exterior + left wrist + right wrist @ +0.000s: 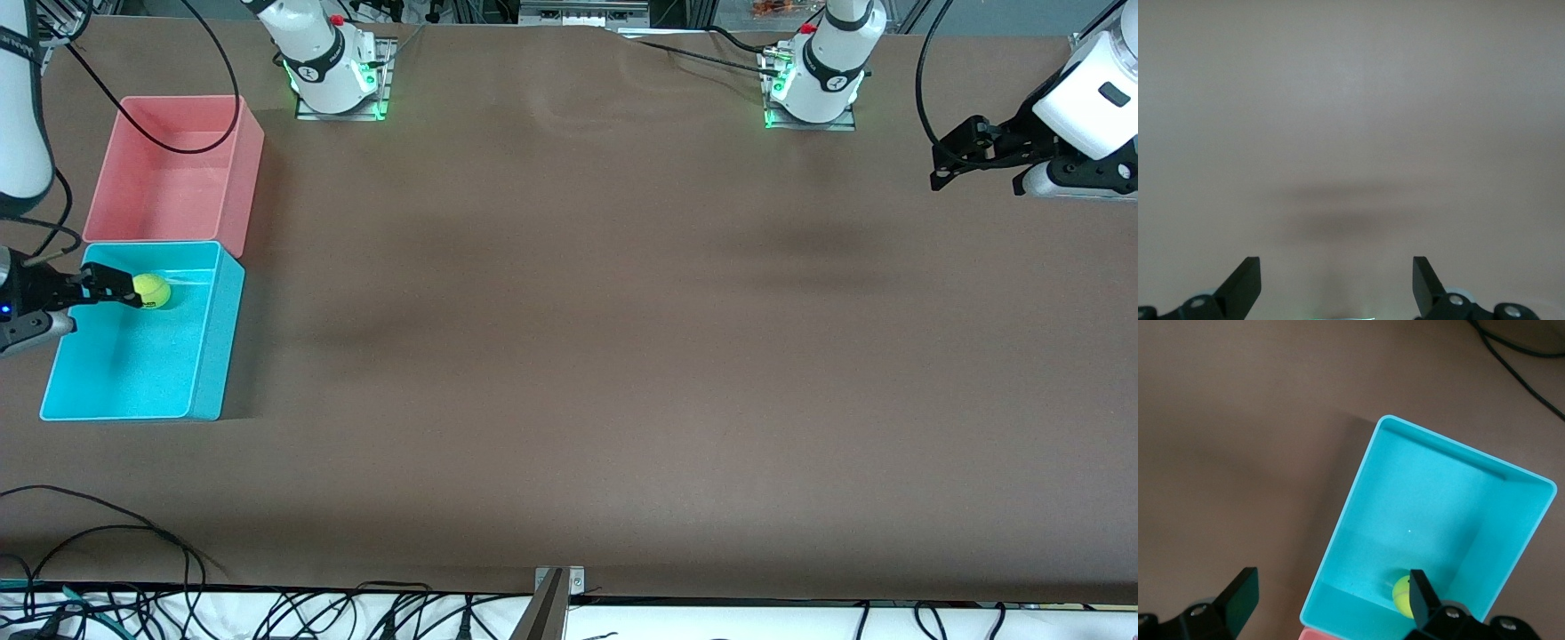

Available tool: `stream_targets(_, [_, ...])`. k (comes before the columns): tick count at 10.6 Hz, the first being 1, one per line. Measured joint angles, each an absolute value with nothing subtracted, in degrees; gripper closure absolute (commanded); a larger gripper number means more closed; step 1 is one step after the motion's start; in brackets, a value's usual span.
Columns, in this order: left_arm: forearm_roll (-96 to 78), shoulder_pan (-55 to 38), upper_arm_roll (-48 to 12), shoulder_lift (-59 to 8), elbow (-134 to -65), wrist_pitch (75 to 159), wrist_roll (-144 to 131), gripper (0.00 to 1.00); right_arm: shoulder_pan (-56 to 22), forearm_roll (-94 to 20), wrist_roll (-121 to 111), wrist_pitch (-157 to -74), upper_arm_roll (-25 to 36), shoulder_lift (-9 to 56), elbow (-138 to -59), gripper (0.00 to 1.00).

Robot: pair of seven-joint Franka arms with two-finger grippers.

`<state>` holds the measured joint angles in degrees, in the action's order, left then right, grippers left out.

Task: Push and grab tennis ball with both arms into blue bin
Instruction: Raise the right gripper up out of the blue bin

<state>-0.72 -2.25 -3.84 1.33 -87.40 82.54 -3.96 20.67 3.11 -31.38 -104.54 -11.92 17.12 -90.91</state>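
Brown covering spreads over the whole desk (569, 356), with two tubs at the right arm's end: a pink bin (173, 169) and, touching it on the side nearer the front camera, the blue bin (142, 333).

Judging by how things lie, the task looks as good as done. The ball (152, 290) sits inside the blue bin, on its floor close to the wall that adjoins the pink bin. In the right wrist view it shows at the bin's end (1403, 595), partly hidden by one finger. What seems left is only for the arms to clear away.

The ball is small, fuzzy and yellow-green, with a dark printed mark on its side, and far smaller than the bin that holds it.

The right end effector (111, 286) hangs over the blue bin just beside the ball, jaws spread wide with nothing between them. The left end effector (965, 160) waits over bare desk at the left arm's end, well apart from the bins, likewise wide open and empty; its wrist view shows only brown surface between the fingers (1245, 283).
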Motion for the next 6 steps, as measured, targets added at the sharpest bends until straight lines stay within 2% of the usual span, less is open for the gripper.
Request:
stream_targets(3, [-0.71, -2.24, -3.84, 1.31, -87.40, 82.54, -3.96, 0.00, 20.68, 3.18, -31.61, -100.20, -14.11, 16.54, -88.06, 0.00])
stream_targets(4, [-0.72, -2.25, -3.84, 1.31, -87.40, 82.54, -3.96, 0.00, 20.72, 6.54, -32.57, -100.11, -15.93, 16.38, -87.74, 0.00])
stream_targets(6, [-0.72, -2.25, -3.86, 1.30, -87.40, 82.53, -3.96, 0.00, 20.54, 13.97, -33.07, -94.72, -21.69, 14.37, -87.30, 0.00])
